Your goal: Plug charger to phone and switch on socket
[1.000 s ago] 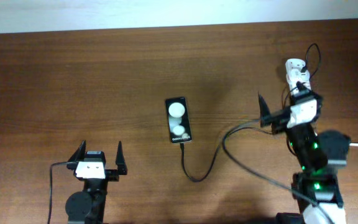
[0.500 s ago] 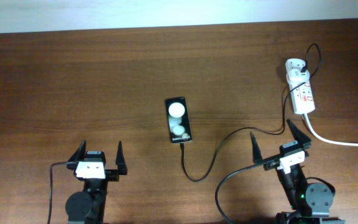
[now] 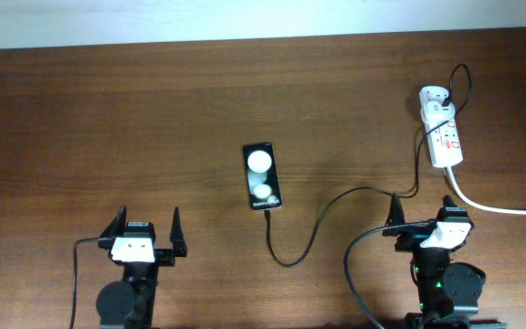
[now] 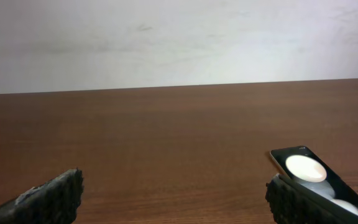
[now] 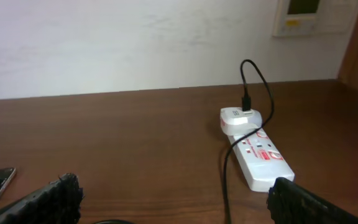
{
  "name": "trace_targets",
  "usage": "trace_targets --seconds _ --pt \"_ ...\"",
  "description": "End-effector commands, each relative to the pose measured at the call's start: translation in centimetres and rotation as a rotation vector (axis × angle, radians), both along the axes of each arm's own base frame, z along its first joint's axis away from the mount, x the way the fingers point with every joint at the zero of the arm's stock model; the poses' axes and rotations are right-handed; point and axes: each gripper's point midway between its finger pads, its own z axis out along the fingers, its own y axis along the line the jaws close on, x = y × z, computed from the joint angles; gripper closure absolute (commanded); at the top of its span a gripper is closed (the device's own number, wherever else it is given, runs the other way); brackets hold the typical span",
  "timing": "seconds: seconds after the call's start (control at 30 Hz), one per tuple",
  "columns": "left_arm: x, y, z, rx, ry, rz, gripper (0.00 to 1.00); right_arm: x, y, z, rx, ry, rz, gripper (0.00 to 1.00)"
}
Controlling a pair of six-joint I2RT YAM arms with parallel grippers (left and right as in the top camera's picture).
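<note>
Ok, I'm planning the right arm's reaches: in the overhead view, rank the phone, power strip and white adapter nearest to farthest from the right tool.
From the right tool:
1. Power strip, just ahead of it.
2. White adapter, plugged in at the strip's far end.
3. Phone, off to its left, mid-table.
</note>
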Motion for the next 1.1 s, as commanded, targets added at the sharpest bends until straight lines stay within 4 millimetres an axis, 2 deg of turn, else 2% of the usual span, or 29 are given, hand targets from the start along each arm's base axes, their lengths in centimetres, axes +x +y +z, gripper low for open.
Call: trace_targets --seconds 0.0,0.13,0.2,1.07 --pt "0.0 0.0 -0.1 0.014 0.001 -0.007 0.01 -0.1 -0.3 -0.2 0.022 0.001 -0.023 0.01" --pt "0.0 0.0 -0.1 0.014 0.002 -0.007 0.01 0.0 0.5 -0.2 -0.049 0.004 0.026 0.01" --pt "0.0 0.0 -0.1 0.014 0.002 -0.007 0.01 0.0 1.5 -0.1 -0.125 0.001 0.086 0.01" --pt "0.0 0.0 -0.1 0.014 0.002 -0.007 0.01 0.0 1.4 -0.1 -0.121 0.001 0.078 0.01"
